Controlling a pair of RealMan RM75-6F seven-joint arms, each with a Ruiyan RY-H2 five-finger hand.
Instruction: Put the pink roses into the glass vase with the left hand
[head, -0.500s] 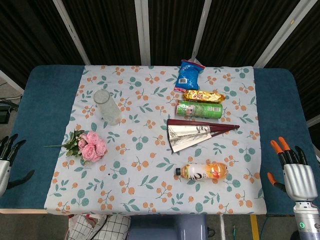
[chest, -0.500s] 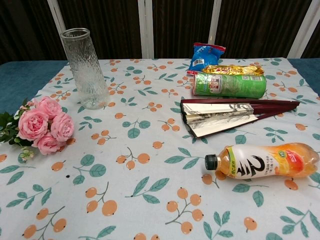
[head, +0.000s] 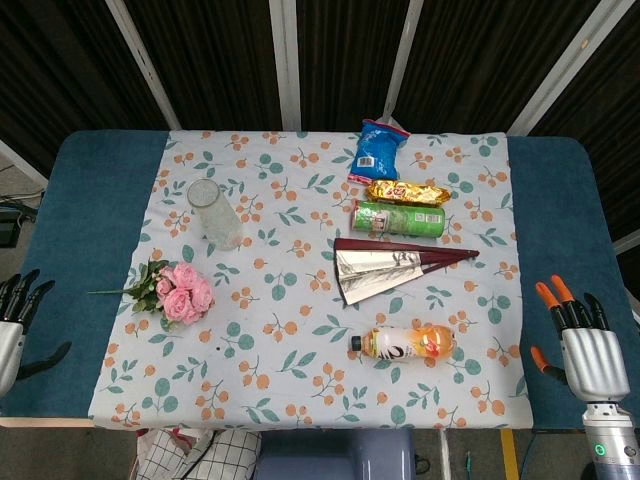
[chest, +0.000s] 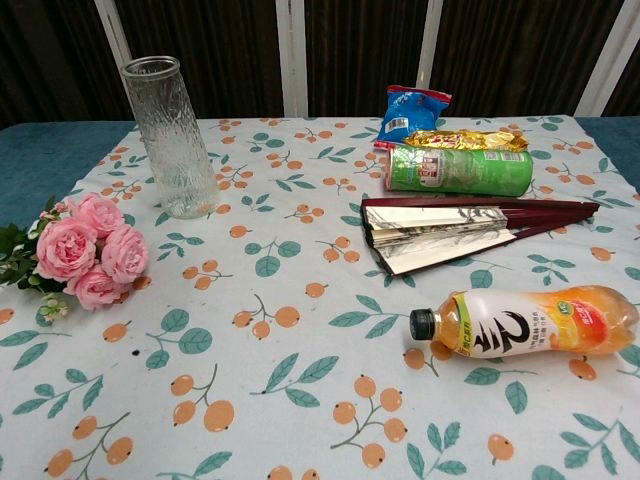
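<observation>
**Roses on the cloth, vase standing nearby**

My left robot hand hangs off the desk's left edge, fingers spread, holding nothing. My right robot hand sits at the right edge, fingers likewise apart and empty. The pink roses lie on the floral cloth, blooms toward the middle. The glass vase stands upright just behind them, apart.

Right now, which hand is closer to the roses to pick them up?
Left. The left hand is open at the table's left edge, on the roses' side; the right hand is across the table.
</observation>
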